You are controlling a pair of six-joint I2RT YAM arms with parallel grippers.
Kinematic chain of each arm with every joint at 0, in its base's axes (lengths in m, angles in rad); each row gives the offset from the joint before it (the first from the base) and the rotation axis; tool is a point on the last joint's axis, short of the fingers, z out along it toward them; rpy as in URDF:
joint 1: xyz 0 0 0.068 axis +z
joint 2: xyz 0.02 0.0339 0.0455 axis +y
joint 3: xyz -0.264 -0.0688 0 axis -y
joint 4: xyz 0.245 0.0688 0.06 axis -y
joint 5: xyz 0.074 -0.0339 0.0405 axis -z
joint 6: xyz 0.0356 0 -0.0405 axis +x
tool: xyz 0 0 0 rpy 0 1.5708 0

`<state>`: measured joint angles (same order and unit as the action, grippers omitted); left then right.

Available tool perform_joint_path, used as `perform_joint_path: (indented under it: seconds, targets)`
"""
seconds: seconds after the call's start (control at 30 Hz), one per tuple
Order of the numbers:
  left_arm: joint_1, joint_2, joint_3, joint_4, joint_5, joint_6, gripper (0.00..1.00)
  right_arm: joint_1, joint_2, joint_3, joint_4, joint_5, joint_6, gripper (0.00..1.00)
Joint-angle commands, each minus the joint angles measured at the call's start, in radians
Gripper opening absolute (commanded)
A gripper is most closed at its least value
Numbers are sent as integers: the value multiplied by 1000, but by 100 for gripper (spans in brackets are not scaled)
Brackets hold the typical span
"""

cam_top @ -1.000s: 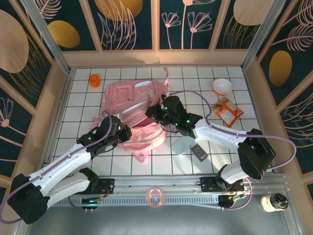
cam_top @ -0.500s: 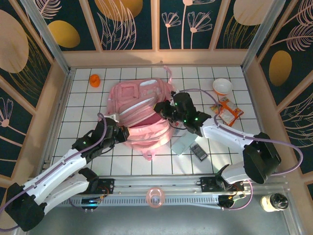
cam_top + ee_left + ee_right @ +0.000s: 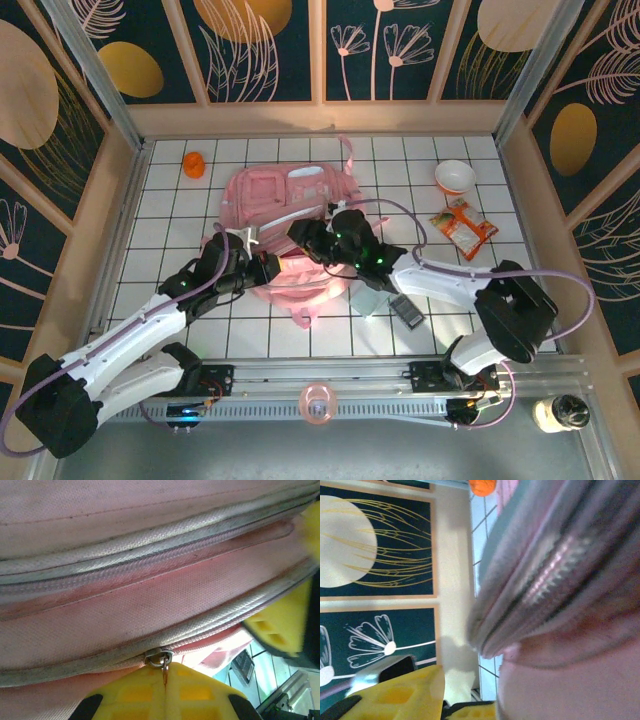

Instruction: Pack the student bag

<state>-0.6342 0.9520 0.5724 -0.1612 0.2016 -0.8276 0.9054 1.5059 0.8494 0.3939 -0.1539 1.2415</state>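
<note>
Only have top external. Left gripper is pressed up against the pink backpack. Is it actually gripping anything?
Observer: Yes. In the left wrist view the left gripper is shut on the metal zipper pull of the pink backpack.
Operator: And the right gripper?
Observer: The right gripper looks open. In the left wrist view its yellow fingers stand apart, with the bag's piped rim running between them. I can't tell whether they touch it.
</note>
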Motion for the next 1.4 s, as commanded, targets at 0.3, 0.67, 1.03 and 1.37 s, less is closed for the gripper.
perform_joint_path:
  seconds: [0.3, 0.67, 1.03, 1.37]
  targets:
    - [73, -46, 77, -259, -244, 166, 0, -183, -36, 202, -213, -305, -303, 0]
    - [143, -93, 21, -46, -66, 239, 0, -365, -12, 355, -407, -515, -415, 28]
    - [143, -16, 61, 14, 24, 260, 0, -179, -15, 144, -150, -160, -192, 38]
    - [240, 44, 69, -100, -184, 351, 0, -287, -27, 370, -416, -460, -441, 0]
